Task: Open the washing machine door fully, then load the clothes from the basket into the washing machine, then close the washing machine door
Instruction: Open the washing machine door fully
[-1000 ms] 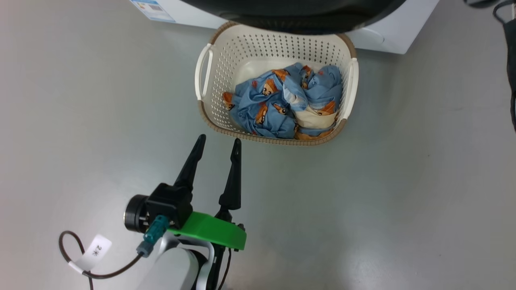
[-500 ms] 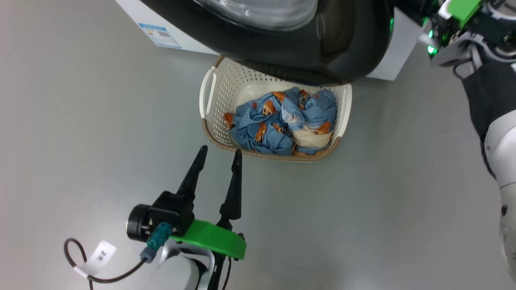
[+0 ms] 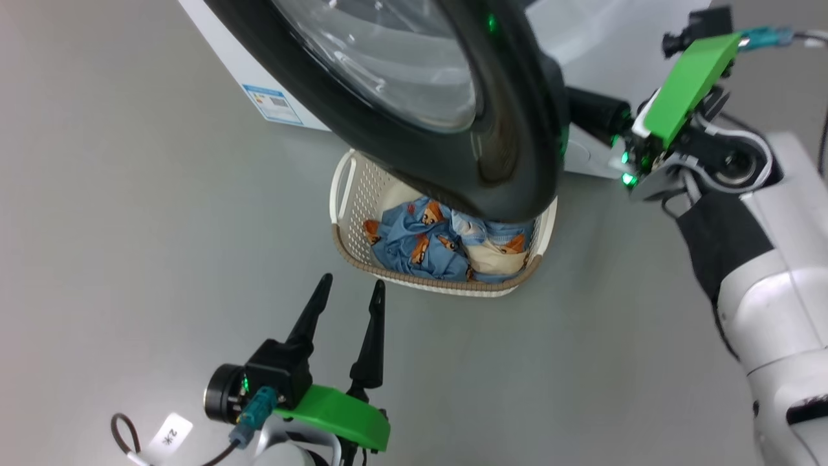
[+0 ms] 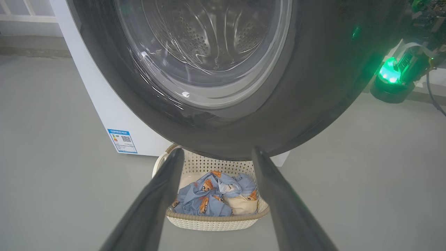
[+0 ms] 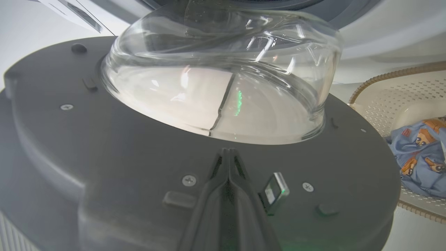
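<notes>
Pinched shut and empty, the right gripper (image 5: 228, 153) lay against the grey inner face of the washing machine door (image 5: 104, 146), probably to push it wider. The left gripper (image 3: 352, 280), spread wide and empty, hovered just beside the basket (image 3: 349, 194), with the clothes (image 3: 420, 243) inside it under the door.

In the head view, the washing machine door (image 3: 511, 149) runs off the top edge and covers the far half of the basket (image 3: 365, 200), the rear of the clothes (image 3: 414, 243) and the fingertips of the right gripper (image 5: 228, 151). The print on the label sticker (image 3: 273, 103) is too small to read. In the right wrist view, the basket and clothes are cut by the right edge, and contact between the closed fingertips and the door's inner face cannot be confirmed.
</notes>
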Controlling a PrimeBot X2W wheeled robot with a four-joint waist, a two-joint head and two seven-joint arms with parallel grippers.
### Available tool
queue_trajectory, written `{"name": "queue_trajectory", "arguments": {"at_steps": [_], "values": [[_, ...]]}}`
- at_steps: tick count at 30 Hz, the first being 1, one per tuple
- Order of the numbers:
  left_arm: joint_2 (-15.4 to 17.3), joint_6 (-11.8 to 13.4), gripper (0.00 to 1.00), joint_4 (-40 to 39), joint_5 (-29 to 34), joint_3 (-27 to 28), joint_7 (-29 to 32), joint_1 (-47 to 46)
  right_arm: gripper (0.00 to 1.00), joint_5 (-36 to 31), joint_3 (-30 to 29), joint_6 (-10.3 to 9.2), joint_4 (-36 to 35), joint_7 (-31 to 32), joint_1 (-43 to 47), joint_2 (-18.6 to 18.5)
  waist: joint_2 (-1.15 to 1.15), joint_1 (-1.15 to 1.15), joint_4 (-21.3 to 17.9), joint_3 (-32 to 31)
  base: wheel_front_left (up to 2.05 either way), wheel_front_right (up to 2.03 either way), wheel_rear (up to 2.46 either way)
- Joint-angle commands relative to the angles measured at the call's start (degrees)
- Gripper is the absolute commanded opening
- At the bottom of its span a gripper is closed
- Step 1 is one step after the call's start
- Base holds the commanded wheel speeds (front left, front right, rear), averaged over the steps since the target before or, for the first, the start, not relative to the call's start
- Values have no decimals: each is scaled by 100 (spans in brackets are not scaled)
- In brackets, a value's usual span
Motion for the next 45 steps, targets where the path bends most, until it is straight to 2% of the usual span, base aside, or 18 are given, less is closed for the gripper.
{"name": "queue_trajectory", "arguments": {"at_steps": [1,22,33,45], "values": [[95,-15,100,-89,58,209,-37,56,0,112,77,11,-209,60,103,221,0,0,24,-151,0,0,0],[95,-158,100,-11,196,358,-37,413,0,342,643,11,-731,328,1228,705,0,0,105,-669,0,0,0],[95,-159,100,2,230,351,-37,385,0,464,1138,11,-1073,323,1409,776,0,0,136,-694,0,0,0],[95,-149,100,5,249,404,-37,440,0,610,1316,11,-1179,257,1483,782,0,0,120,-726,0,0,0]]}}
